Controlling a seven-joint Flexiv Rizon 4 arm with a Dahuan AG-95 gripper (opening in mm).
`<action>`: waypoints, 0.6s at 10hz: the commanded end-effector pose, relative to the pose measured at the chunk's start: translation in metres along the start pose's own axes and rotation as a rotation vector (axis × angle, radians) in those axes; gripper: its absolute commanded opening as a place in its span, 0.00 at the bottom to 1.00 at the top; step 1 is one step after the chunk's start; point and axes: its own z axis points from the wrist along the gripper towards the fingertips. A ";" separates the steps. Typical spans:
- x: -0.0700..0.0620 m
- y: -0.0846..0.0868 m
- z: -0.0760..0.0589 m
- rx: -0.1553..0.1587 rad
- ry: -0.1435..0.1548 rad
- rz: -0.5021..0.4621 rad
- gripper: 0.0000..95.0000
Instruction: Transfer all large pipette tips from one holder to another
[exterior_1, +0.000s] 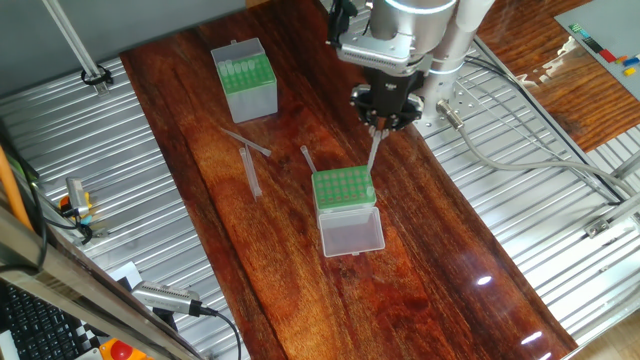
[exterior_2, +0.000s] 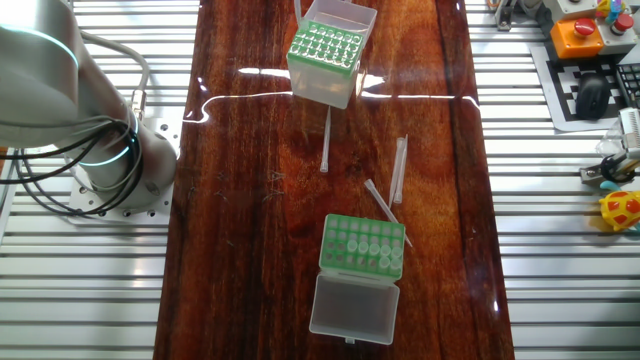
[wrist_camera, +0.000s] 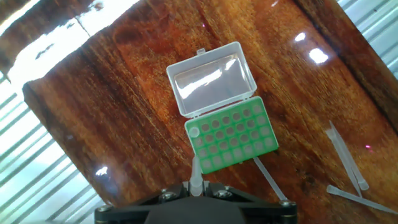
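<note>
1. The two-finger gripper (exterior_1: 385, 122) hangs over the dark wooden surface (exterior_1: 440, 290), its jaws closed on one pale translucent pipette tip (exterior_1: 373, 152) pointing down.
2. Below it sits the low green rack (exterior_1: 343, 188), clear lid (exterior_1: 351, 230) open flat.
3. Three loose tips (exterior_1: 252, 172) lie mid-surface.
4. The taller translucent box (exterior_1: 245, 80) stands near the far edge.

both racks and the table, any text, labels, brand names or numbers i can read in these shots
None can be read.
Low green rack and its clear lid: no print visible.
Taller translucent box: no label visible.
Gripper, holding a pipette tip: no marking visible.
Orange box and black pad beside the table, in the other fixed view: any marks are too small and blurred to read.
</note>
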 end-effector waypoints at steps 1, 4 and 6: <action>0.014 -0.030 0.004 -0.016 -0.004 -0.067 0.00; 0.047 -0.091 0.003 -0.022 -0.005 -0.130 0.00; 0.046 -0.092 0.001 -0.006 0.046 -0.070 0.00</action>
